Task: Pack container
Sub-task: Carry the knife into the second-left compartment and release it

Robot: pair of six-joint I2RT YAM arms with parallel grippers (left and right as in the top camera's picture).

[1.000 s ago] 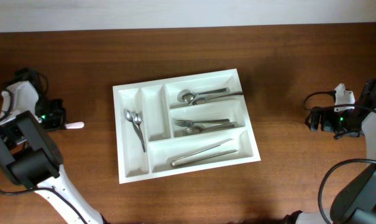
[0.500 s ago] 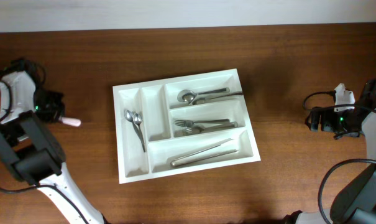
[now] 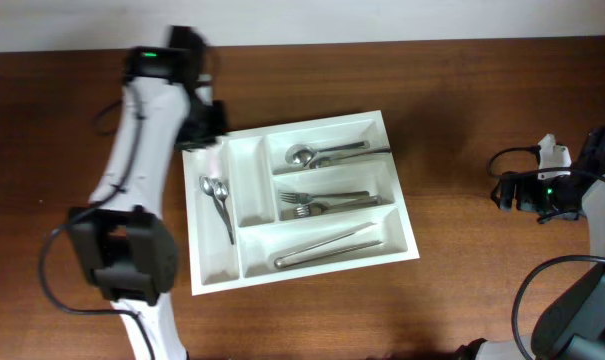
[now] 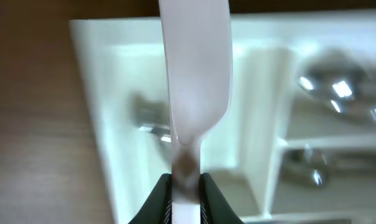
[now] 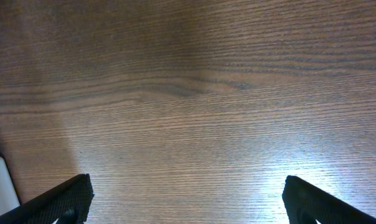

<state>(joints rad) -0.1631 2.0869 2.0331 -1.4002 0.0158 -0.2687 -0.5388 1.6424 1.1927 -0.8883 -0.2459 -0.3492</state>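
Dark brown wood-grain desk (image 3: pixel 452 290) filling almost the whole overhead view, pale off-white wall strip (image 3: pixel 382 20) running along its far edge, soft light glinting off the grain in the right wrist view.

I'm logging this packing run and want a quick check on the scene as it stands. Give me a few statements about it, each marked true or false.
1. The left tool is shut on a pale flat plastic utensil. True.
2. The right tool hangs over the large white plastic cutlery tray. False: it is open over the brown wooden table, well to the right of the tray.
3. The metal forks lie in the middle wide compartment. True.
4. The second narrow compartment holds the metal knives. False: it is empty, and the knives lie in the wide compartment at the tray's near edge.
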